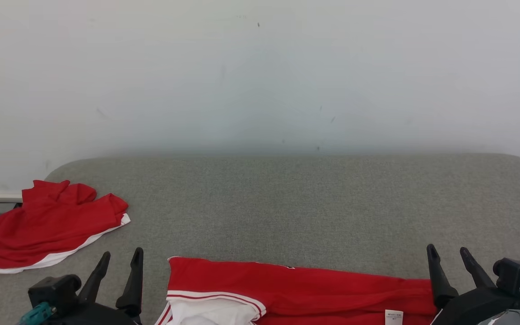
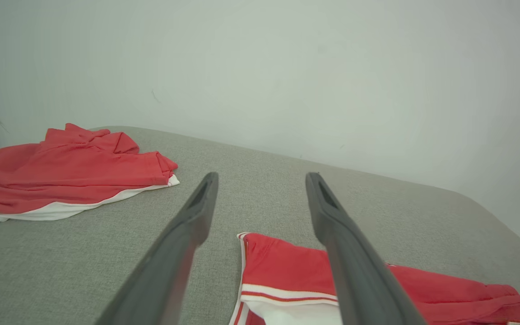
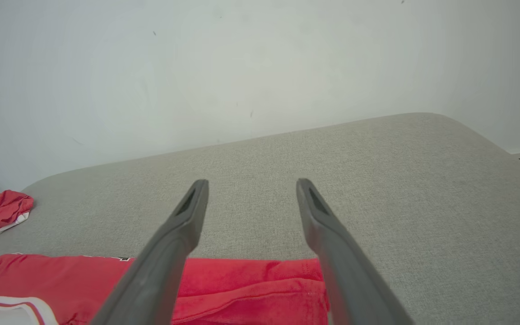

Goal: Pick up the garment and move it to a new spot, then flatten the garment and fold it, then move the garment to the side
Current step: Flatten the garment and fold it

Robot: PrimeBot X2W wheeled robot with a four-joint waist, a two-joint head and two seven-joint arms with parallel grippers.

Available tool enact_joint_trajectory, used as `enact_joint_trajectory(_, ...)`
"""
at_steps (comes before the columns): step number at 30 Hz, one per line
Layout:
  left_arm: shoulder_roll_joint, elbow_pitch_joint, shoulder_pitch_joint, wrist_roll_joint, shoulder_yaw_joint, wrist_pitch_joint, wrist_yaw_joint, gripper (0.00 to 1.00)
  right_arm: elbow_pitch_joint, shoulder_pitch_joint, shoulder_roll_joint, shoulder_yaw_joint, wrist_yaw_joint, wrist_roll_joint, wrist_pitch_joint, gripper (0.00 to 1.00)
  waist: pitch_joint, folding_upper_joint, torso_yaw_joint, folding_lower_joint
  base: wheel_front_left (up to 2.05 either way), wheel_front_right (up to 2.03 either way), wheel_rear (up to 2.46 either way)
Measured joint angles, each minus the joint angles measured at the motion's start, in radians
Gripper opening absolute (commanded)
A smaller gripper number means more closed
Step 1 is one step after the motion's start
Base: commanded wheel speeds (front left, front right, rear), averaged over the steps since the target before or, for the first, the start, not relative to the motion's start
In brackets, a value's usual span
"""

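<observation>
The pale wall (image 1: 260, 67) takes up the whole far side, bare apart from a few scuffs. Below it runs the grey cloth-topped table (image 1: 287, 203), with rounded far corners, its middle free.

The garment (image 1: 314, 289), red with white-and-red striped trim, lies at 6 o'clock on the table, stretched along the near edge and partly cut off from sight. It looks laid out lengthwise, with creases toward its 3 o'clock end. A second red garment (image 1: 48, 225) with a white band sits at 9 o'clock near the table's left edge, loosely doubled over. I'd guess that one has been dealt with and set aside.

The left pincer (image 1: 122, 253) hangs at 7 o'clock, just beside the striped end of the garment, its two fingers spread apart and holding nothing. The right pincer (image 1: 447, 248) hangs at 5 o'clock by the other end, likewise spread and empty. Neither touches the cloth.

A small white label (image 1: 393, 316) shows on the garment near the right pincer.

To my eye the first step is in hand, the pick-up not yet made. The next move calls for both pincers to drop onto the garment's two ends, pinch the fabric, then lift and carry it toward 12 o'clock, where there is room to flatten it.
</observation>
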Motion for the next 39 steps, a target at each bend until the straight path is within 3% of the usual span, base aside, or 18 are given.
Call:
enact_joint_trajectory(31, -0.002, 0.037, -0.001, 0.007, -0.013, 0.010, 0.001, 1.00, 0.068, 0.019, 0.003, 0.010, 0.031, -0.004, -0.142, 1.00, 0.015, 0.0002, -0.011, 0.0002, 0.00, 0.00, 0.00)
enact_joint_trajectory(39, -0.003, 0.042, -0.001, 0.007, -0.019, 0.010, 0.000, 1.00, 0.094, 0.013, -0.027, -0.024, -0.005, -0.031, -0.087, 1.00, 0.012, 0.0002, -0.014, 0.0002, 0.00, 0.00, 0.00)
